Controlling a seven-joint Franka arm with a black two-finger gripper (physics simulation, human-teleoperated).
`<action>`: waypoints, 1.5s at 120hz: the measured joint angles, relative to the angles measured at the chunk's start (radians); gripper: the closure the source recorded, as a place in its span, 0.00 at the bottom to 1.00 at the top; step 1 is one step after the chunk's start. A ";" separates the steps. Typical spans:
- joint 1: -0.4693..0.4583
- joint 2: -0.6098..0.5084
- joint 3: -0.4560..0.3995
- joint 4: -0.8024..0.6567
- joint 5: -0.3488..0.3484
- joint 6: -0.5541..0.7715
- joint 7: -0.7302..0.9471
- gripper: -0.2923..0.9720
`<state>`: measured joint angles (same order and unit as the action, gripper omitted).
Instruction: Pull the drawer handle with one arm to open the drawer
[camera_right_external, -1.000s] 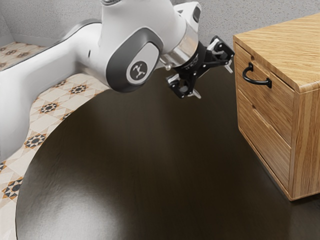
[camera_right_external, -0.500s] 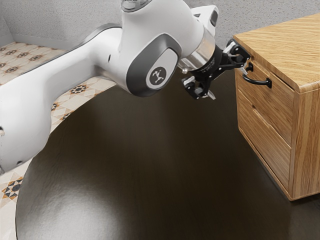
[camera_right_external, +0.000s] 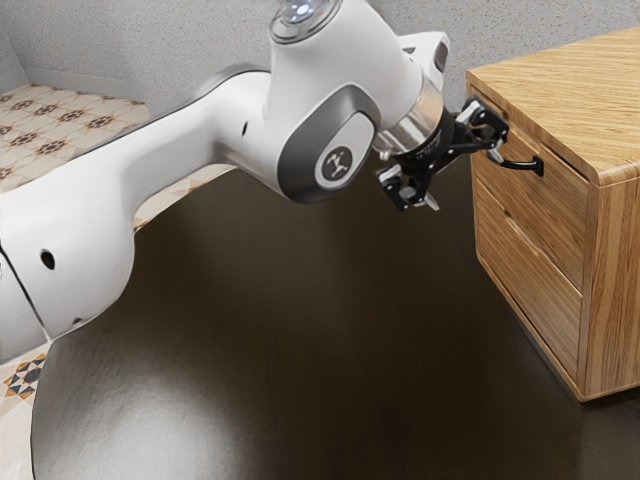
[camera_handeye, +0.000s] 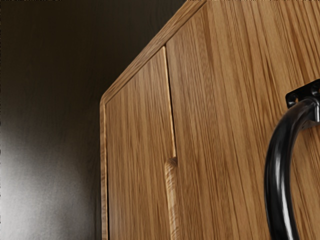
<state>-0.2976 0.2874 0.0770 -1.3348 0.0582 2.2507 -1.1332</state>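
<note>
A wooden cabinet (camera_right_external: 575, 90) stands at the exterior view's right on a dark round table (camera_right_external: 300, 340). Its top drawer (camera_right_external: 535, 200) sits flush with the front and carries a black curved handle (camera_right_external: 520, 163). My gripper (camera_right_external: 464, 178) is open, fingers spread wide, right in front of the drawer. One finger overlaps the handle's upper end; whether it touches is unclear. In the wrist view the handle (camera_handeye: 282, 175) curves close by over the top drawer's front (camera_handeye: 235, 120).
A second drawer (camera_right_external: 525, 285) lies below the top one; in the wrist view it is the panel (camera_handeye: 135, 165) beside the top drawer. Patterned tile floor (camera_right_external: 60, 130) shows beyond the table's edge at the exterior view's left.
My arm has reached toward the exterior view's right, bringing the open gripper from mid-table up to the drawer handle. The drawer has not moved.
</note>
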 joint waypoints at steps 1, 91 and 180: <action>0.000 0.000 0.000 0.000 0.000 0.000 0.000 0.23; 0.141 0.141 -0.122 0.172 0.003 0.003 0.027 0.23; 0.151 -0.461 -0.089 -0.392 -0.027 -0.073 0.015 0.25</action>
<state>-0.1463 -0.1738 -0.0117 -1.7267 0.0312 2.1772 -1.1182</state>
